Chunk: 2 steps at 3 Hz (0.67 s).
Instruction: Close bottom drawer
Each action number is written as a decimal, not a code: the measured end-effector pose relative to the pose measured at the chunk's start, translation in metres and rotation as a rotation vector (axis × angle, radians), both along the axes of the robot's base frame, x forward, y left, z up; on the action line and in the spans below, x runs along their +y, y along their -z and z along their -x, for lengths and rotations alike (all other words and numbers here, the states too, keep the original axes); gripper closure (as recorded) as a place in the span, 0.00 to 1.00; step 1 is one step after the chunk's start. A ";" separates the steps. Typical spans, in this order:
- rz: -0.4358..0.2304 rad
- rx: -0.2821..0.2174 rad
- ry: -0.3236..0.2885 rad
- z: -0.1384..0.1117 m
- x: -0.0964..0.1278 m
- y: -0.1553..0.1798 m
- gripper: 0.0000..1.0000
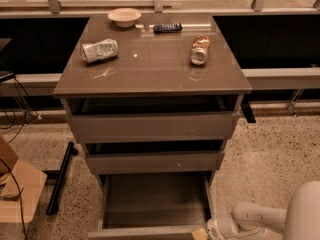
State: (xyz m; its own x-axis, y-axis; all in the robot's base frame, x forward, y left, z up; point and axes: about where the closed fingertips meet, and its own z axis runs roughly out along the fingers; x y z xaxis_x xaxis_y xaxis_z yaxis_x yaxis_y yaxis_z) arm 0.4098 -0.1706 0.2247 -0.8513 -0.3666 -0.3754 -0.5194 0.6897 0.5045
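Observation:
The bottom drawer (155, 199) is pulled far out of the cabinet, showing its bare flat floor and thin side walls. Its front panel (145, 232) lies at the lower edge of the camera view. My gripper (206, 232) is at the drawer's front right corner, right by the end of the front panel. The pale arm (260, 218) comes in from the lower right. Part of the gripper is cut off by the frame's edge.
The top drawer front (150, 126) and middle drawer front (155, 161) stand slightly out. On the cabinet top lie a crushed can (100, 50), a second can (200, 50), a bowl (124, 17) and a dark remote-like object (167, 28). A cardboard box (17, 194) and a black bar (60, 179) lie on the floor at left.

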 end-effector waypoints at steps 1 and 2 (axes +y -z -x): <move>0.024 0.039 0.024 0.009 -0.008 0.021 1.00; 0.019 0.037 0.038 0.004 -0.010 0.042 1.00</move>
